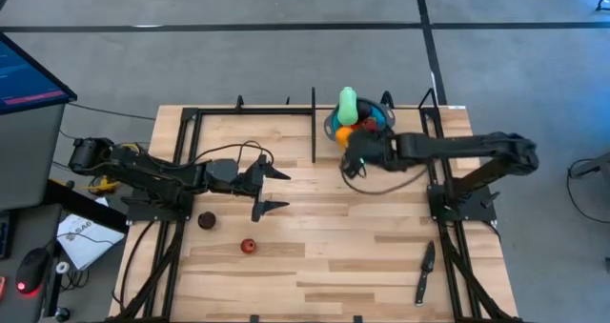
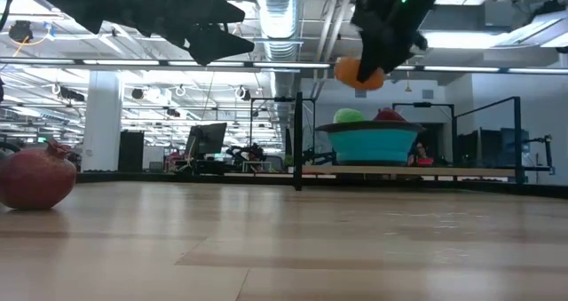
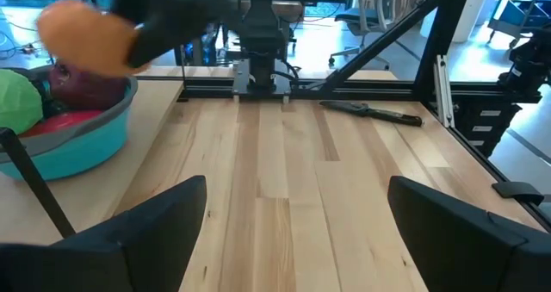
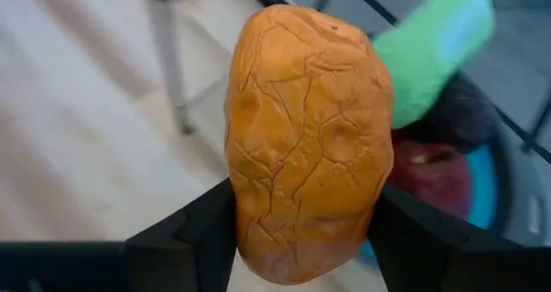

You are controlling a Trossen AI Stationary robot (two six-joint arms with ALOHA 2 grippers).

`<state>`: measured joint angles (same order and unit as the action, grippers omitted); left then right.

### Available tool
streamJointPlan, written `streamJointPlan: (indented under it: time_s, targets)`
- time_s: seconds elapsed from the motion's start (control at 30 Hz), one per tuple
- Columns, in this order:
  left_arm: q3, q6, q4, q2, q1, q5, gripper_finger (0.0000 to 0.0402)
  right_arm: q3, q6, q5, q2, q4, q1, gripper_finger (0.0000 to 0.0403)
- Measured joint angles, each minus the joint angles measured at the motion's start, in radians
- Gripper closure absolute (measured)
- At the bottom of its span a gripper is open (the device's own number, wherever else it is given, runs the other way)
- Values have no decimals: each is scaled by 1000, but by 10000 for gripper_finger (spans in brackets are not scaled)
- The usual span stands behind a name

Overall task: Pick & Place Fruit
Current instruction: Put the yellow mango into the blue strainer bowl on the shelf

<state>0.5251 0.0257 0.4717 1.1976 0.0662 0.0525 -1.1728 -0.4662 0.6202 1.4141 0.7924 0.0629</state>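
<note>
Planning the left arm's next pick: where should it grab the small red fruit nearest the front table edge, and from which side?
Grip the small red fruit across its round middle, coming straight down from above. It sits alone on bare table, apart from the maroon fruit, so both fingers have room. The left gripper is open nearby; the right gripper holds the orange fruit.

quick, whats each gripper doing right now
Left gripper: open, empty, above the table.
Right gripper: shut on the orange fruit, near the blue bowl.

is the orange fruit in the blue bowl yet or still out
Out. The right gripper is shut on the orange fruit, and the low view shows it in the air above the blue bowl, beside the rim.
</note>
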Motion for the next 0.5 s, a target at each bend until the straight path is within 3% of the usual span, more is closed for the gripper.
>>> streamJointPlan:
  time_s: [0.2,0.5]
  targets:
    - [0,0,0,0,0,0,46,0,20,-18,65,-7,136,167]
    - [0,1,0,0,0,0,46,1,21,-53,96,-20,189,163]
